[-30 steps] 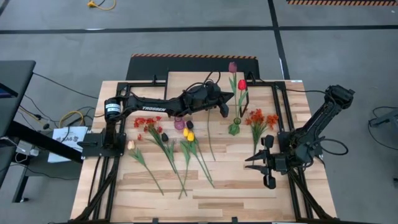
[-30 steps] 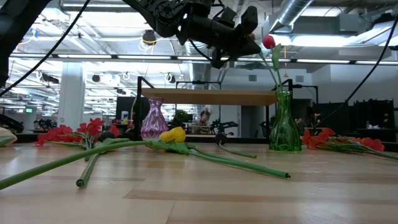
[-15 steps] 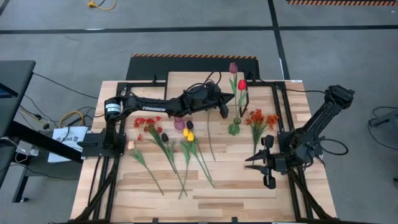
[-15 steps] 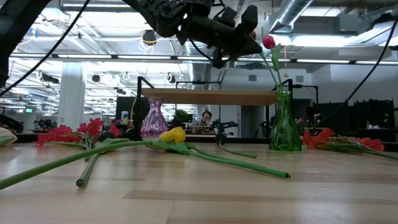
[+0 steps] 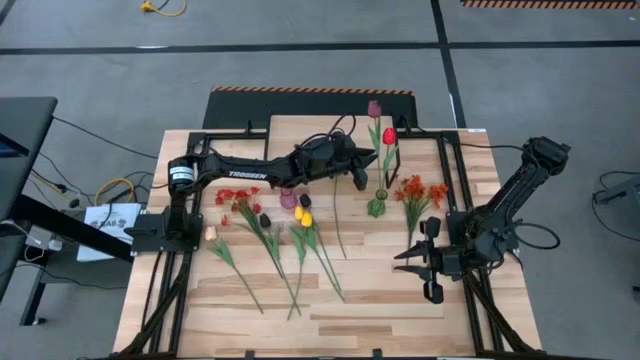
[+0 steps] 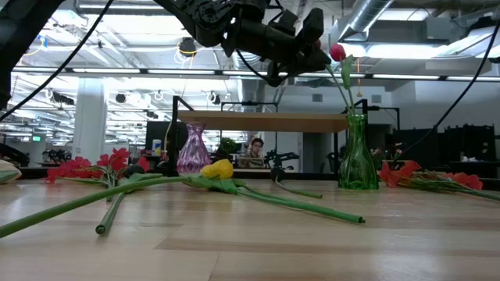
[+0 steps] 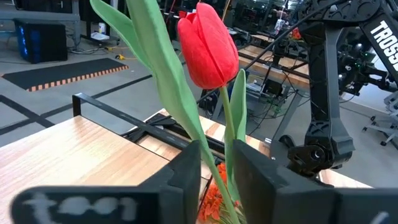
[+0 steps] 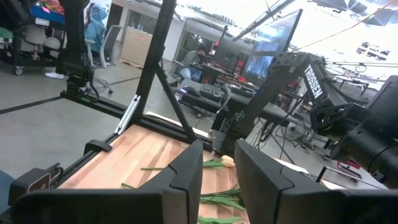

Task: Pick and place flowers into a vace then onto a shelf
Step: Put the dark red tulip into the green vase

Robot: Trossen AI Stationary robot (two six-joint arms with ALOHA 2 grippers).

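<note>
A red tulip [image 7: 207, 45] stands with its stem in the green glass vase [image 6: 358, 156], which sits on the table in front of the shelf [image 6: 262, 122]. My left gripper [image 7: 216, 168] is level, high above the table beside the tulip head [image 6: 337, 52]. It is open, with a finger on either side of the stem just under the head. Whether a finger touches the stem or its leaves does not show. Several other flowers [image 5: 290, 240] lie flat on the table. My right gripper [image 5: 408, 262] waits open at the table's right side with nothing between its fingers.
A purple vase [image 6: 193, 148] stands left of the green one. An orange-red spray [image 5: 415, 195] lies right of the green vase. A maroon tulip head [image 5: 374, 108] shows at the shelf's right end. Black frame rails run along both table sides. Bare planks lie along the near edge.
</note>
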